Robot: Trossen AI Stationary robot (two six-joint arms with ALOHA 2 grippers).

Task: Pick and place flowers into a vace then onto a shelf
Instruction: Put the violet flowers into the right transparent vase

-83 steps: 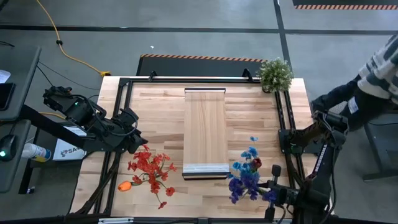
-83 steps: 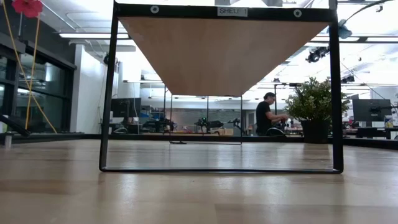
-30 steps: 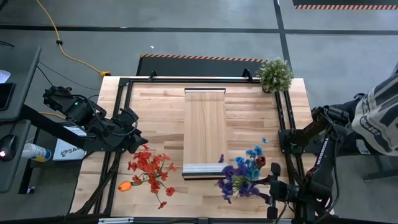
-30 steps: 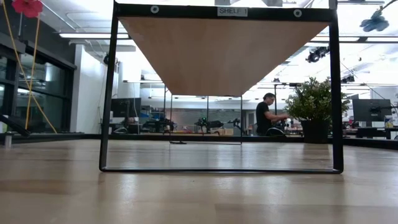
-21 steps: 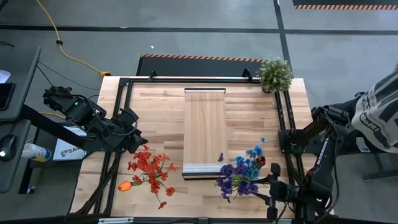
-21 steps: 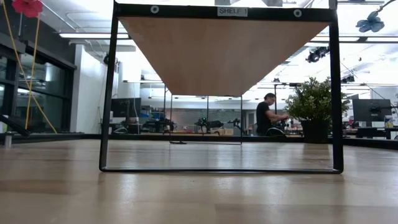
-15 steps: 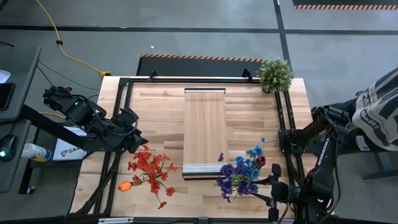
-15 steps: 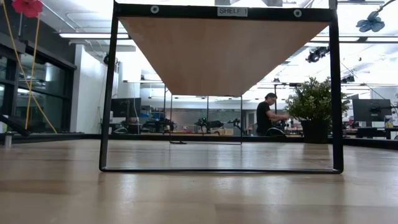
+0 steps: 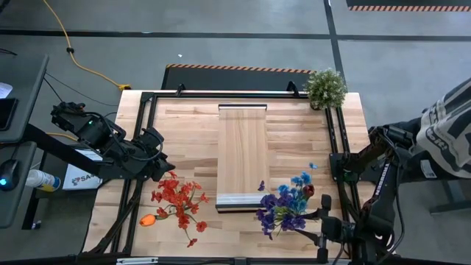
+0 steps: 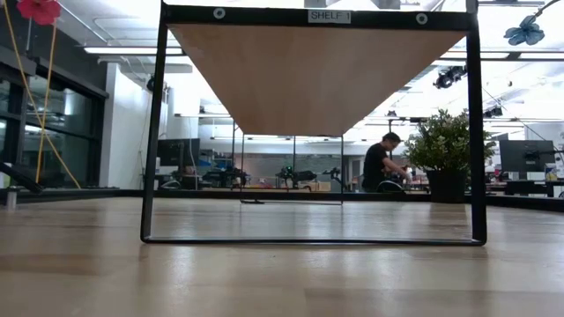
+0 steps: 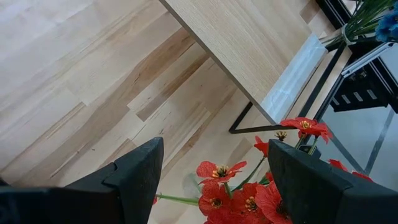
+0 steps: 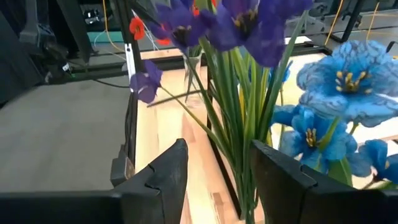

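The blue and purple flowers [image 9: 285, 210] are standing just beside the right front corner of the shelf [image 9: 243, 154]. The right gripper [image 12: 217, 180] is part open around their green stems. The red flowers [image 9: 176, 200] are standing beside the shelf's left front corner, where the left gripper [image 11: 214, 165] is hanging spread above them.

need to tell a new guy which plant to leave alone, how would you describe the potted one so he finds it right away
Start from the slatted wooden table and follow the black frame to its far right corner, well beyond the raised shelf in the middle. The small potted plant stands there, bushy green with pale tips. Unlike the red flowers and the blue and purple flowers near the front edge, it has no coloured heads.
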